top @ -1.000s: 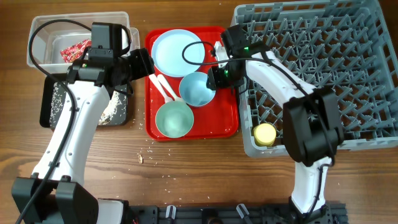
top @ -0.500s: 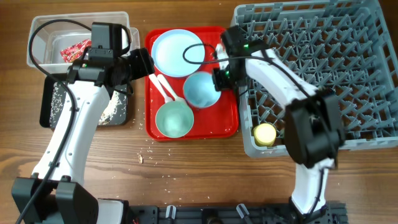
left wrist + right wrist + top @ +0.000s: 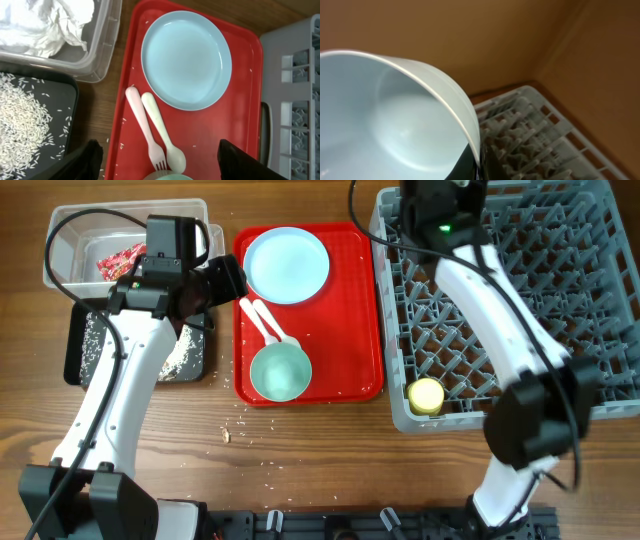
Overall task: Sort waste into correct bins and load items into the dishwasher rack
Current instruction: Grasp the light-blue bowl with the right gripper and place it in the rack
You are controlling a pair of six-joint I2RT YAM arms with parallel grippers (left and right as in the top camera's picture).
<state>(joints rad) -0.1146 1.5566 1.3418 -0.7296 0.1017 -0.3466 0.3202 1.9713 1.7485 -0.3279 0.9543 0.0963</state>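
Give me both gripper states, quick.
Left gripper: open, holding nothing.
Right gripper: shut on the rim of the blue bowl.

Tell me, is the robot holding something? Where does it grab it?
The right gripper holds the light blue bowl by its rim. The left gripper is open and holds nothing.

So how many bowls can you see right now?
2. A pale green round bowl sits on the flat red serving tray. A light blue round bowl is held aloft above the grey pegged plastic rack. More could be hidden behind the arms.
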